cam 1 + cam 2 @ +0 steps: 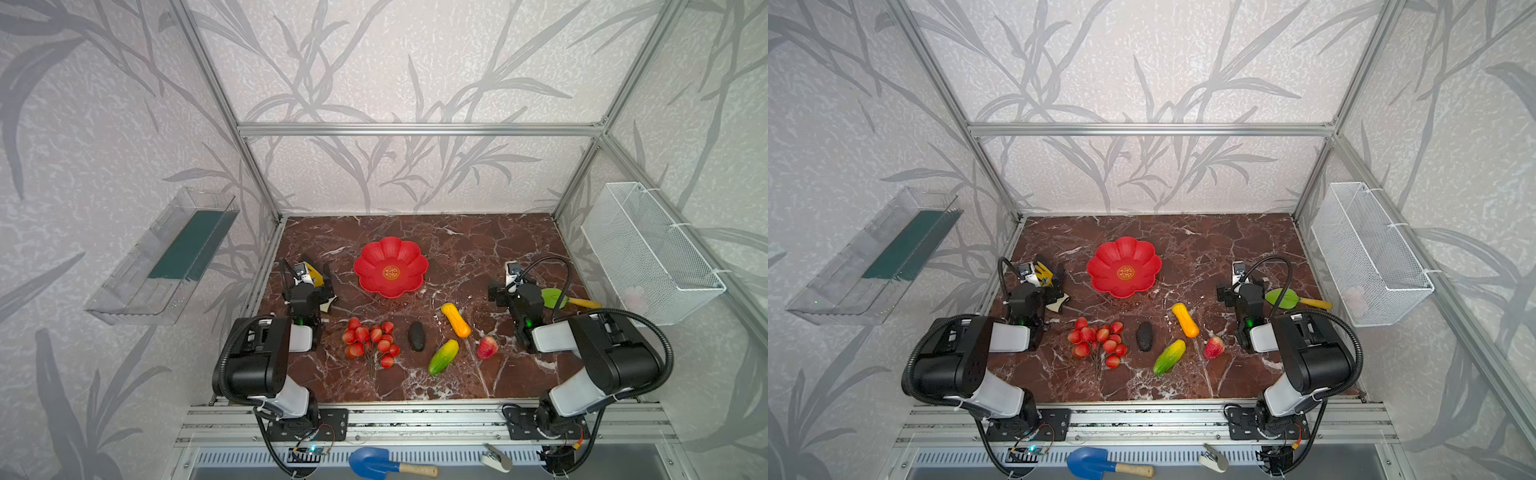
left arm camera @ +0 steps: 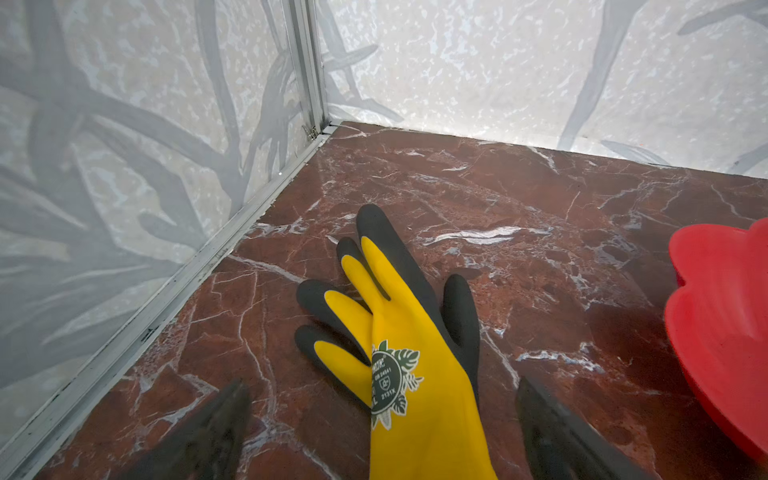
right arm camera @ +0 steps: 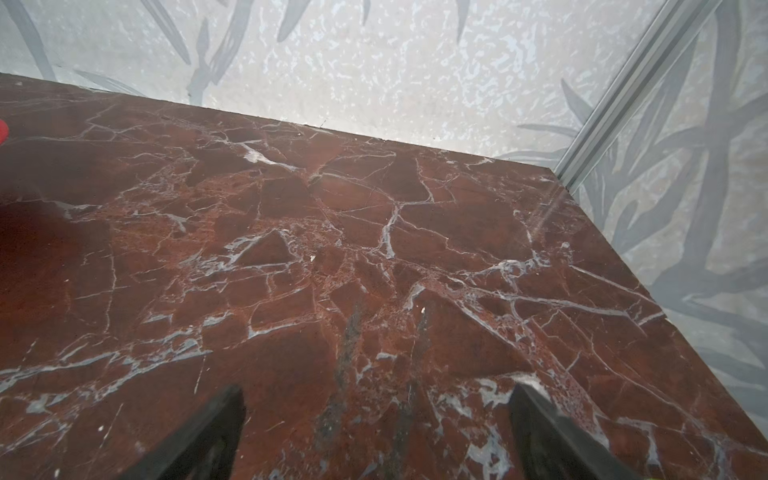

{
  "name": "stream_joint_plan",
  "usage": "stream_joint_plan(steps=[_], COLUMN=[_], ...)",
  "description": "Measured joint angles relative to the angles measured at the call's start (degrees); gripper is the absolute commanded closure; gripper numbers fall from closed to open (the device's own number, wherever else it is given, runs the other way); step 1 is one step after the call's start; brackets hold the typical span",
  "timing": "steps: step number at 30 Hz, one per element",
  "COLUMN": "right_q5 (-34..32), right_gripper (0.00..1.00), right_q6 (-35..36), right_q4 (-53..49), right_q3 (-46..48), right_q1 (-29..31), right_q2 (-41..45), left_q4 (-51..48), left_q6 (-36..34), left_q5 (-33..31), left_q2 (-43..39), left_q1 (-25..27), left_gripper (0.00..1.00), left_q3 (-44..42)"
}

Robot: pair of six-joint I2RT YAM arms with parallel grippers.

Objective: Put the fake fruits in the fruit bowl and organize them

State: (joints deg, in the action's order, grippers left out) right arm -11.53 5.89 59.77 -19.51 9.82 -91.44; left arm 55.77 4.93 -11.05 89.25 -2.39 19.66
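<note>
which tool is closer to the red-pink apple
Right. The right tool is just beyond the apple; the left tool is far across the table, past the avocado and cherries, over the glove.

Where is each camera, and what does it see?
Top views: high up front, looking down; brown marble table, left arm, right arm.
Left wrist: on left arm, facing yellow-and-black rubber glove, red flower-shaped plastic bowl; open left pincer shows.
Right wrist: on right arm, facing the table's corner; open right pincer shows.
Shared with top views: glove, bowl.

Both top views high over the whole table [image 1: 457,245]; wrist views low, close — toward its back corners
</note>
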Motion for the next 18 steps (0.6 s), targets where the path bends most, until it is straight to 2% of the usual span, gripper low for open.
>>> stream_joint_plan(steps=[18], right_q5=[0.0], right_gripper=[0.01], right_q6=[-0.02], right_q4=[-0.02], right_q3=[0.0], right_q1=[-0.02], right_q2=[0.0], left_q4=[-0.2], left_q6=[-0.85], left_q5=[1.68], left_q2=[0.0], left_q1=[0.09], left_gripper=[0.01], left_q3=[0.0])
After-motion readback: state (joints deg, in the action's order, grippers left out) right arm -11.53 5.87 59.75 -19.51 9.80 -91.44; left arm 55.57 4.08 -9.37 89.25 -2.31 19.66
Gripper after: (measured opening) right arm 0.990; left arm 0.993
